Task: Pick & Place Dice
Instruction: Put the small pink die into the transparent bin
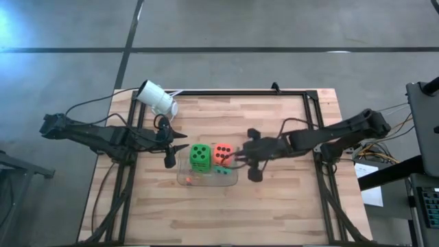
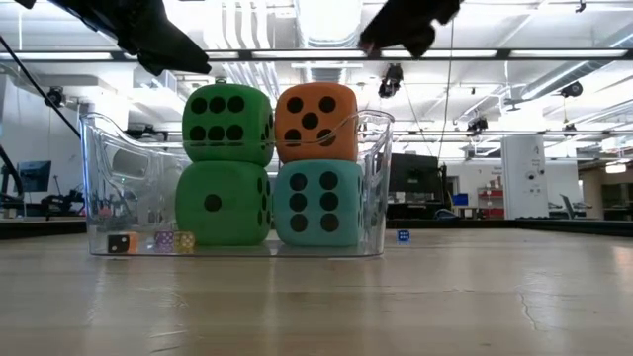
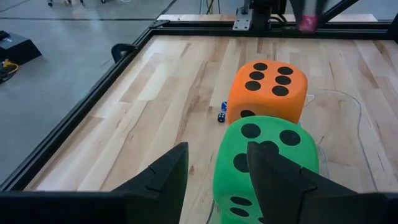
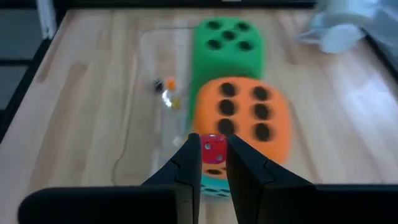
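Red and tiny, a die [image 4: 214, 149] sits pinched in our right gripper [image 4: 213, 163] above the clear bin [image 2: 104, 168] of stacked dice [image 2: 269, 163] on the table [image 1: 274, 199], presumably for dropping in, while our left gripper [image 3: 214, 171] waits half-open beside it

Bright, even overhead light (ceiling strips glaring in the low view), soft shadows, blurred right wrist view.
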